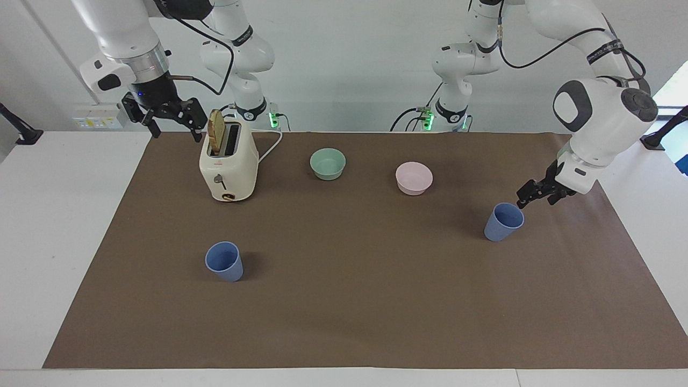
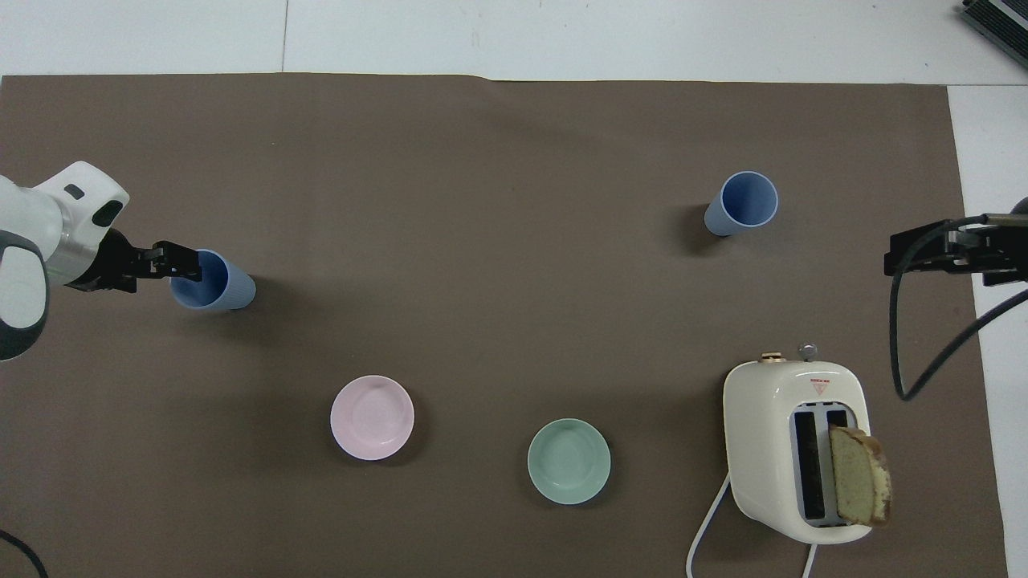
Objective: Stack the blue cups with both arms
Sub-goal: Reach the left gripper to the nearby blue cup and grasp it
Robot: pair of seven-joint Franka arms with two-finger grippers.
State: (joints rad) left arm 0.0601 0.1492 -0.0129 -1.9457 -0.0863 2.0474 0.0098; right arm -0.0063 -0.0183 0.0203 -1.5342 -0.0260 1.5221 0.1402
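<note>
While the brown paper mat (image 1: 344,301) is taken as the landmark, the scene is listed thus:

First cup: a small matte periwinkle-blue tapered tumbler (image 1: 503,221) is seen upright on the mat toward the left arm's end, its wall finely ribbed.
Second cup: an identical blue tumbler (image 1: 224,260) is seen upright on the mat toward the right arm's end, farther from the robots than the cream toaster.
Left gripper: the black two-finger tool (image 1: 529,194) is held tilted at the first cup's rim; the fingers are open, contact cannot be told.
Right gripper: the black two-finger tool (image 1: 171,122) is held over the mat's corner beside the glossy cream toaster (image 1: 229,164), fingers spread apart, nothing held; this arm waits.
Bowls: a smooth pale green round bowl (image 1: 328,163) and a pale pink one (image 1: 414,178) are set on the mat between the toaster and the first cup.
</note>
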